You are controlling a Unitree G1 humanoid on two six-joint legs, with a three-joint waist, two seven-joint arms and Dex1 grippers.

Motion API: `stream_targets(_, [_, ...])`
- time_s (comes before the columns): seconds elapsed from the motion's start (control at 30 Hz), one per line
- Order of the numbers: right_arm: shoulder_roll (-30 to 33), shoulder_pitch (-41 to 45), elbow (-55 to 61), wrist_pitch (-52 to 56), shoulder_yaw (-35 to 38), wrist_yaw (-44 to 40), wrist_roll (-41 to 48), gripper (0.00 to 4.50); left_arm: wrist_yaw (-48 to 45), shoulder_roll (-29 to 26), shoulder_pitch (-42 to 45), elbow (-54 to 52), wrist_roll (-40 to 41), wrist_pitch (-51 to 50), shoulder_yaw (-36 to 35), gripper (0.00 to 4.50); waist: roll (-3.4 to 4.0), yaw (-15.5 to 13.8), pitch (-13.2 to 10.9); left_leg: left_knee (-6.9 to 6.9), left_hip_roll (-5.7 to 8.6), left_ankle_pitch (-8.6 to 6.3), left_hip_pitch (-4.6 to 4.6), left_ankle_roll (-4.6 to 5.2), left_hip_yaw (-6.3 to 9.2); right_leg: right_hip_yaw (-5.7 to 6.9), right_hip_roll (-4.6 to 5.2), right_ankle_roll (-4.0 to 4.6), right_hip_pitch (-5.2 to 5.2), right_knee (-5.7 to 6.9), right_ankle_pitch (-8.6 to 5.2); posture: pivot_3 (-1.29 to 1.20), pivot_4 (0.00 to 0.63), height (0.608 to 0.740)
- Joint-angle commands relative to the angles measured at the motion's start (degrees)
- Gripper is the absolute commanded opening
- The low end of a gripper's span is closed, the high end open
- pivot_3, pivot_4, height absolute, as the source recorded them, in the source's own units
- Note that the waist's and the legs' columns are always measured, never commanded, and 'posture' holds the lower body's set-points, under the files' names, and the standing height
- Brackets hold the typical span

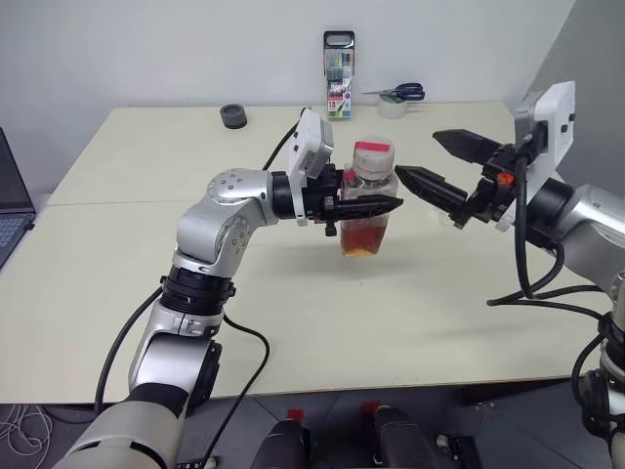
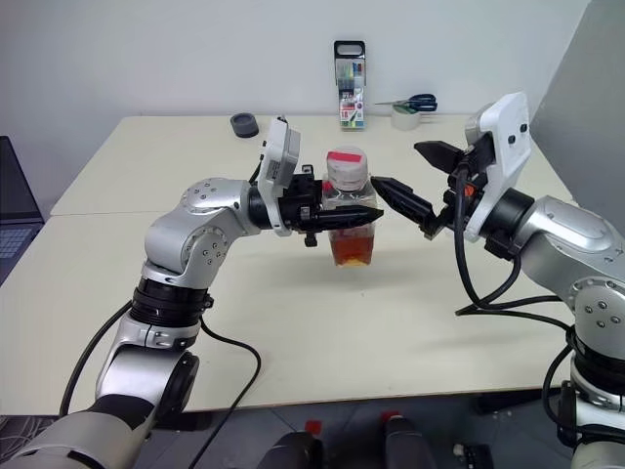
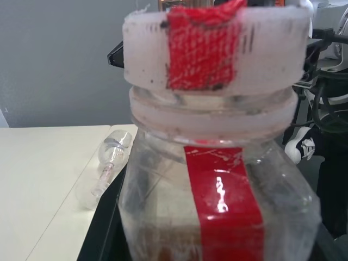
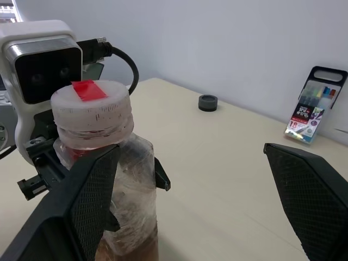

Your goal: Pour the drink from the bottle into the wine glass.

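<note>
bottle (image 3: pixel 217 185) close-up, white cap | wine glass (image 3: pixel 109 166) lying on table (image 3: pixel 43 185)

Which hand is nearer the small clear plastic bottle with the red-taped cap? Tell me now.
Left. The left hand is shut on the small clear plastic bottle, holding it off the table; the right hand hangs open just beside the cap, not touching.

Office or lab: pale table (image 1: pixel 127 156), marker pack (image 1: pixel 339 75), scissors (image 1: pixel 400 93), laptop (image 1: pixel 12 200).
</note>
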State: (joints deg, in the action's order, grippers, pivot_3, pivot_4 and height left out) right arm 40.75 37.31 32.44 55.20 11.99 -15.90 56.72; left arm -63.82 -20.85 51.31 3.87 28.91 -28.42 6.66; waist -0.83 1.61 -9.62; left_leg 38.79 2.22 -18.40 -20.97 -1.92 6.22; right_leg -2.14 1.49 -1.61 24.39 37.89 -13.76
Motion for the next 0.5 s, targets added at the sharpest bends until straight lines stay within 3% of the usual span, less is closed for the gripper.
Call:
stream_targets(0.03, [-0.12, 2.36, 0.05, -2.13, 0.71, -0.04, -1.39, 4.47, 0.21, 0.17, 0.58, -1.8, 0.34, 1.2, -0.96, 1.77, 0.0, 0.0, 0.0, 0.0, 0.0, 0.0, 0.0, 0.0, 0.0, -0.01, 0.0, 0.0, 0.0, 0.0, 0.0, 0.0, 0.15, 0.74])
stream_targets(0.5, [-3.32, 5.49, -1.84, -2.96, -1.97, -0.81, -4.92, 4.47, 0.49, 0.46, 0.66, -1.63, 0.16, 1.45, -0.88, 1.77, 0.0, 0.01, 0.0, 0.0, 0.0, 0.0, 0.01, -0.01, 0.01, -0.01, -0.02, 0.0, 0.0, 0.0, 0.0, 0.0, 0.15, 0.74])
